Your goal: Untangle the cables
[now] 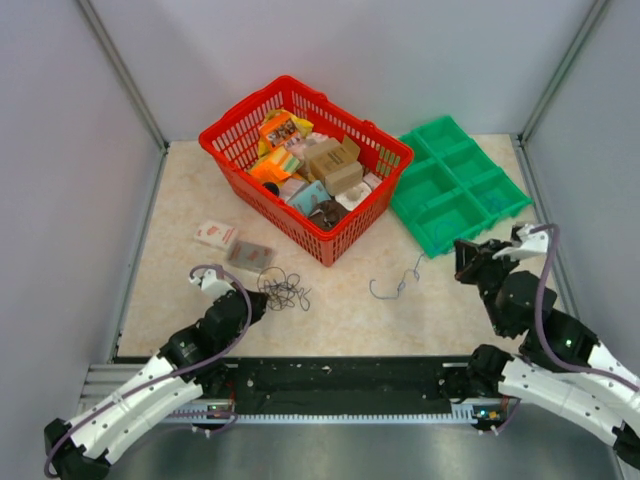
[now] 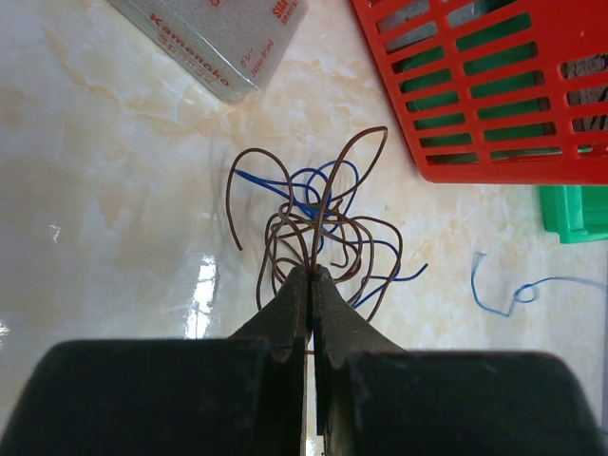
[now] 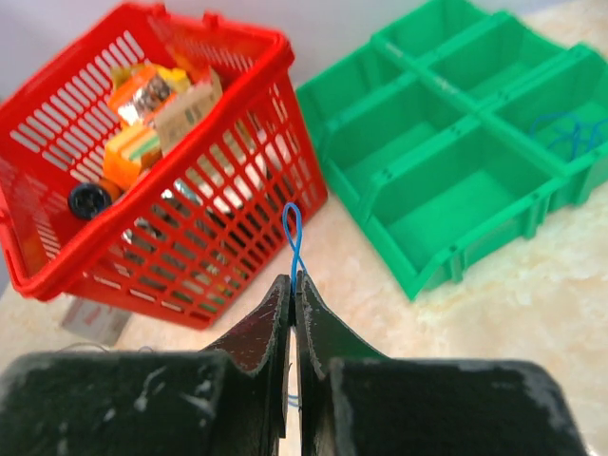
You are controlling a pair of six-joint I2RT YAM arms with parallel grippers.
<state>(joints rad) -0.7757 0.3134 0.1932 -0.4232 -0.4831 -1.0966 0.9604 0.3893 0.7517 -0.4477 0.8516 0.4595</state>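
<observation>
Brown strand of tangled thin brown-and-blue cables (image 2: 313, 223), lying on beige marbled bench (image 2: 123, 209) beside red plastic basket (image 2: 494, 171), being clenched by left gripper (image 2: 311, 275) jaws. Thin blue wire loop (image 3: 294, 233) being clenched by right gripper (image 3: 293, 283) jaws. Risk: knot being tightened under straight pull; bundle being dragged, snagged in basket slots.

- A red basket (image 1: 262, 205) stands mid-table, filled with small boxes and packets.
- A green compartment tray (image 1: 440, 182) lies just beside it.
- Two flat packets (image 1: 215, 234) lie on the beige table (image 1: 340, 315).
</observation>
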